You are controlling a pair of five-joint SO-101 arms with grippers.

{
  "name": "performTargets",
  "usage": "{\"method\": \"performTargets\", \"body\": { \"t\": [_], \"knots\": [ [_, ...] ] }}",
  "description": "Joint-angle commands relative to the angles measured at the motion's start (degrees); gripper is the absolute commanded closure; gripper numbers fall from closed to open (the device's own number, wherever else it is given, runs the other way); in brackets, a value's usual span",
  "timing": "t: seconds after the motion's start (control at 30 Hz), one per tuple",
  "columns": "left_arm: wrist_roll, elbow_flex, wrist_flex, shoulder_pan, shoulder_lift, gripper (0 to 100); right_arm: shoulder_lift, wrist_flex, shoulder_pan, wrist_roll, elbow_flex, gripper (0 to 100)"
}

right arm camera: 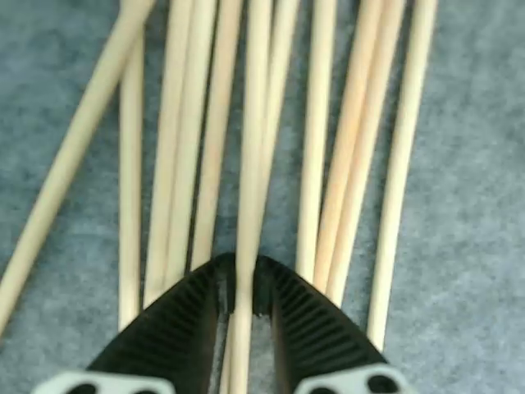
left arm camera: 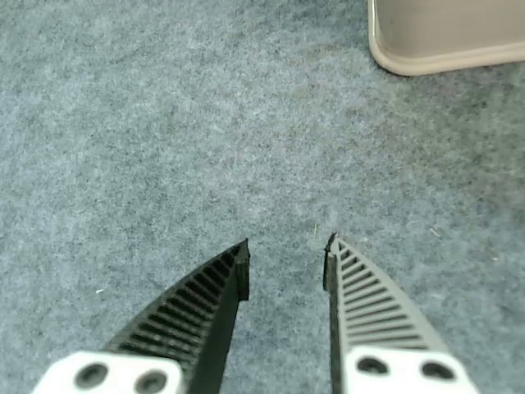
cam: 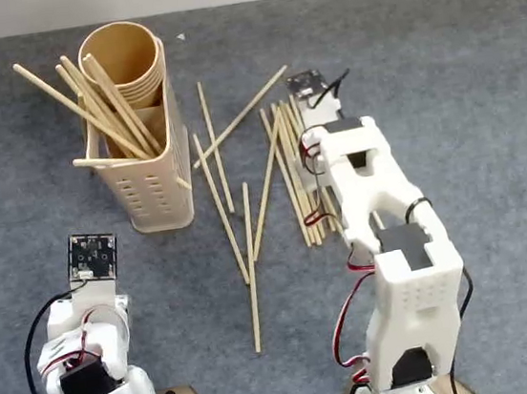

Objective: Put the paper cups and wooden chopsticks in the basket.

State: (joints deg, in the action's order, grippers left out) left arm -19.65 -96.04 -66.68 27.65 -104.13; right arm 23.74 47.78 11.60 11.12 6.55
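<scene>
Grey, felt-like cloth covers the counter [cam: 480, 84]. From the high view I see the cream perforated basket [cam: 152, 187] standing upright at about 10 o'clock from the centre. The paper cups [cam: 127, 65] are nested in one stack inside it, and a handful of wooden chopsticks [cam: 89, 108] leans out of it toward 10 o'clock. Several loose chopsticks [cam: 244, 219] lie scattered flat on the counter around the centre, some crossing each other. Just beside them, toward 2 o'clock, lies a tighter bundle [cam: 292, 174] of sticks running roughly from 12 to 6. My right arm [cam: 381, 211] stretches from its base at 5 o'clock up over that bundle. Its wrist view shows the right hand [right arm camera: 242, 275] down among the sticks, its black fingers pinched against the middle chopstick [right arm camera: 250, 164] that runs between their tips, with the neighbouring sticks lying on either side. My left arm [cam: 88, 334] sits folded at 7 o'clock. The left hand [left arm camera: 285, 250] is spread open over bare grey cloth and grips nothing. A rounded corner of the basket [left arm camera: 443, 41] lies ahead of it, well apart from the fingertips.
</scene>
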Motion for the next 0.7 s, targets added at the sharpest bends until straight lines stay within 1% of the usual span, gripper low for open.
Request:
{"method": "performTargets", "body": {
  "t": [0.0, 0.17, 0.37, 0.47, 0.57, 0.67],
  "knots": [
    [-0.7, -0.5, 0.1, -0.8, -0.1, 83, -4.4, 0.0, -0.9, 0.2, -0.6, 99.5],
    [-0.7, -0.6, 0.1, -0.8, -0.1, 83, -19.8, 5.0, 2.6, 0.2, -0.9, 99.5],
    [-0.7, -0.6, 0.1, -0.8, -0.1, 83, -42.9, 5.8, 11.8, 0.5, -0.7, 99.5],
    [-0.7, -0.6, 0.1, -0.8, -0.1, 83, -50.5, 1.5, 17.2, 0.5, -0.4, 99.5],
    [-0.7, -0.6, 0.1, -0.8, -0.1, 83, -55.4, -2.7, 19.9, 0.6, -0.4, 99.5],
    [-0.7, -0.7, 0.1, -0.9, -0.1, 83, -58.2, -16.6, 23.2, 0.2, 1.0, 99.5]
  ]
}}
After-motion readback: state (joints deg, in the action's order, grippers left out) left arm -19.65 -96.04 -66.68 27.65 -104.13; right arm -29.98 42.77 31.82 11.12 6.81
